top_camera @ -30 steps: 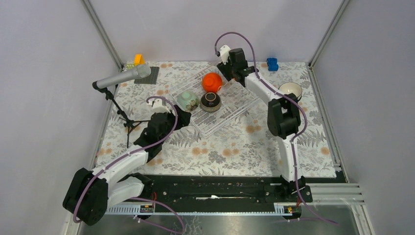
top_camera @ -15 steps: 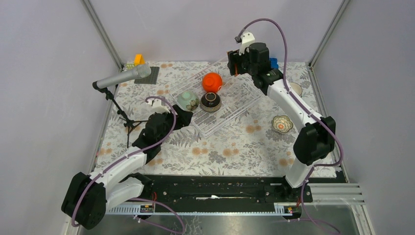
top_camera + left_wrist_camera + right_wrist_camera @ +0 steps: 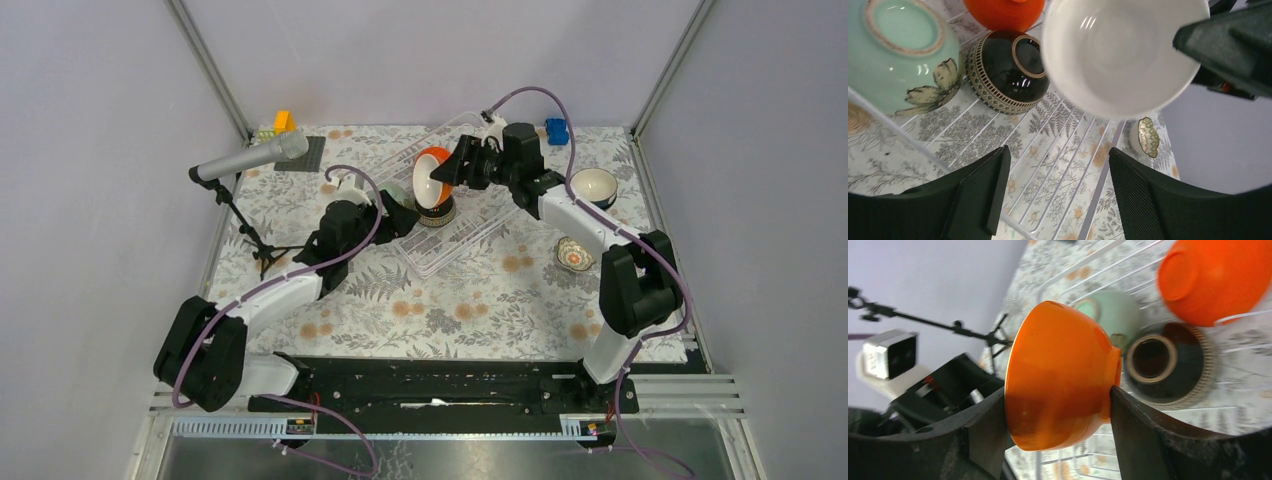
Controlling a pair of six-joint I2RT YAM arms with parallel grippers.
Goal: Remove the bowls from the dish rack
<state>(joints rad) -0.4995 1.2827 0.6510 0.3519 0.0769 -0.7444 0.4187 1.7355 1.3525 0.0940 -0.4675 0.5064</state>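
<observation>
Cloth printed with ferns and flowers covers the bench (image 3: 480, 300), which is boxed in by plain grey walls and metal corner posts. A microphone (image 3: 250, 158) on a stand stands at the left, and a blue block (image 3: 556, 130) sits at the far right.

The dish rack (image 3: 468, 232) lies far of centre, set on a diagonal to the bench edges. Three bowls rest in it foot-up: a pale green bowl (image 3: 903, 55), a dark brown patterned bowl (image 3: 1005, 70) and an orange bowl (image 3: 1004, 12).

The right claw (image 3: 452, 170) is clenched on a second orange bowl (image 3: 432, 178), held in the air above the rack. This one is tipped on its side, its axis roughly level and its white mouth facing left and near, toward the left arm.

The left claw (image 3: 1058, 165) hangs just above the rack's left side, fingers spread and gripping nothing.

On the right of the bench, outside the rack, two bowls stand mouth-up — a white-lined bowl (image 3: 593, 185) and, nearer, a small patterned bowl (image 3: 574, 253).
</observation>
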